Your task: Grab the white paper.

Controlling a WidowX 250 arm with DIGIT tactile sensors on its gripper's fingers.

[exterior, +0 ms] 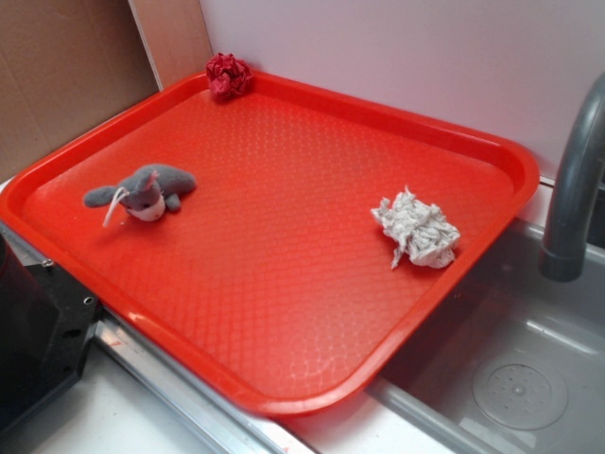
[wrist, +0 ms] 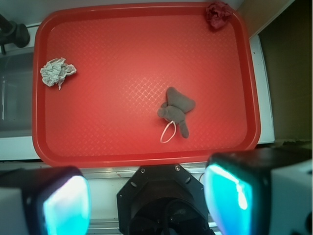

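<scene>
While the gripper (wrist: pixel 146 200) is hovering wide open and empty off the red tray (wrist: pixel 142 147)'s near edge, the white paper (exterior: pixel 417 229) is sitting near the sink-side rim, well apart from the grey plush toy (exterior: pixel 142 193).

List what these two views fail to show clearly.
- Jaws, wrist view: only two blurred pads at the bottom edge; tips cut off, though they stand wide apart.
- Faucet, exterior view: top cut off by the right edge.
- Arm, exterior view: can't be made out.
</scene>
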